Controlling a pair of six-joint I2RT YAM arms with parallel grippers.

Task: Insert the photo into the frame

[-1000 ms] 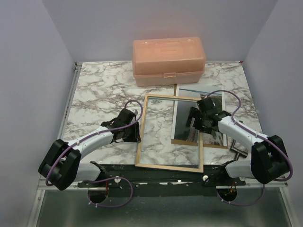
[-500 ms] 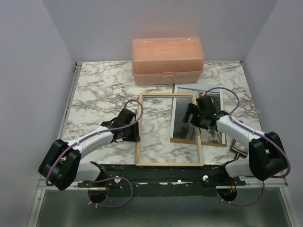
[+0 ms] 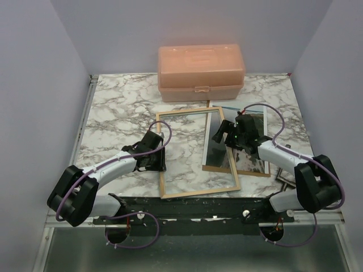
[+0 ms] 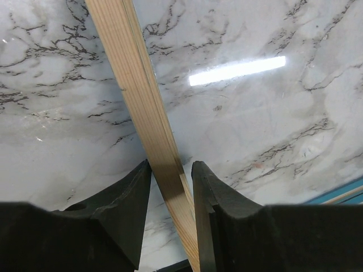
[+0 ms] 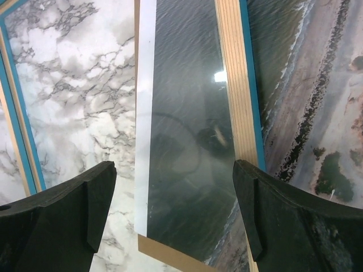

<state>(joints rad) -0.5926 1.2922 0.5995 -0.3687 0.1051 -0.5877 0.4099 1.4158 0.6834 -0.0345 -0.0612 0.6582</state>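
Straddling the rim of the frame (image 4: 136,96) with narrowed jaws, left gripper (image 4: 171,187) hasn't clamped it; right gripper (image 5: 170,192) hangs wide open, empty, photo (image 5: 306,102) just beneath, probably lining up to take it.

Centre frame (image 3: 198,194) is light wood edged blue, photo (image 3: 256,164) at right grey-dark with white border, table (image 3: 113,113) white marble veined grey.

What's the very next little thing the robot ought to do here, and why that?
Probably lower the right gripper onto the right-hand rail of the frame and close. The left gripper stands part open around the opposite rail, the right gripper's jaws stand open over its rail, and that rail lies across the photo, so a hold there should help shift the frame.
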